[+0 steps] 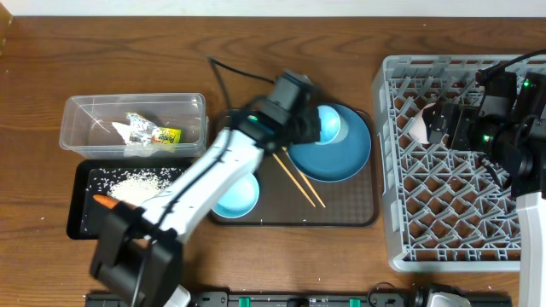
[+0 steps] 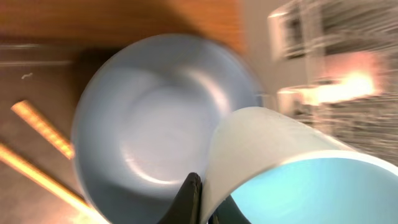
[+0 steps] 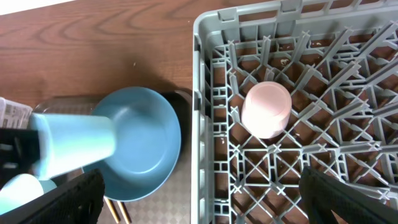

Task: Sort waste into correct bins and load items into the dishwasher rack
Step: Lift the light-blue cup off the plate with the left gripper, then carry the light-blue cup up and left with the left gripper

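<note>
**Desk:** What is your left gripper [image 2: 207,202] doing?

**Me:** Its fingers are pressed together on the light blue cup [image 2: 280,162], with the cup's wall pinched between them near the rim. The cup is tilted above the blue plate [image 2: 155,118]. It does not touch the plate.

**Desk:** Where is the plate?

**Me:** It is on the brown tray [image 1: 341,213] in the middle of the table [image 1: 256,34]. The two chopsticks [image 1: 299,179] lie on the tray just to the plate's left. The bowl [image 1: 237,194] is at the tray's near left corner, partly under my left arm.

**Desk:** And your right side?

**Me:** My right gripper [image 3: 202,177] hangs over the rack [image 3: 205,93] with its fingers spread wide and nothing between them. The pink cup [image 3: 266,109] sits among the pegs in the far left part of the rack, apart from both fingers.

**Desk:** Where is the waste?

**Me:** The wrapper [image 1: 164,134] and the tissue [image 1: 132,130] lie side by side in the clear tub [image 1: 77,111]. The rice [image 1: 141,183] is scattered in the black tray [image 1: 78,217], just in front of the tub. The carrot [image 1: 107,202] is in the same tray, beside the rice, and my left arm partly covers it.
</note>
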